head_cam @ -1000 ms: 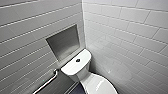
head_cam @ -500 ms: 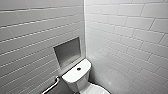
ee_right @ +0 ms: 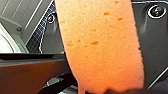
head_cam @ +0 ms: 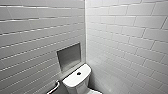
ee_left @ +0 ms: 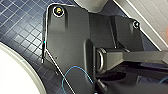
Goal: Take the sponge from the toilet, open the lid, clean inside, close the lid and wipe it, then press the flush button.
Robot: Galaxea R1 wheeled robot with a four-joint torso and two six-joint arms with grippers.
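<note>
My right fingers (ee_right: 122, 91) clamp the sponge (ee_right: 100, 45) at one end, so it stands close before that wrist. My left arm (ee_left: 75, 50) hangs with its wrist facing the floor (ee_left: 17, 27).

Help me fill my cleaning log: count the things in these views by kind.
toilet: 1
flush button: 1
sponge: 1
wall niche: 1
grab rail: 1
Total: 5

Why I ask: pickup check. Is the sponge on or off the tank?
Off: tank top bears only the flush button; sponge is at right wrist.
</note>
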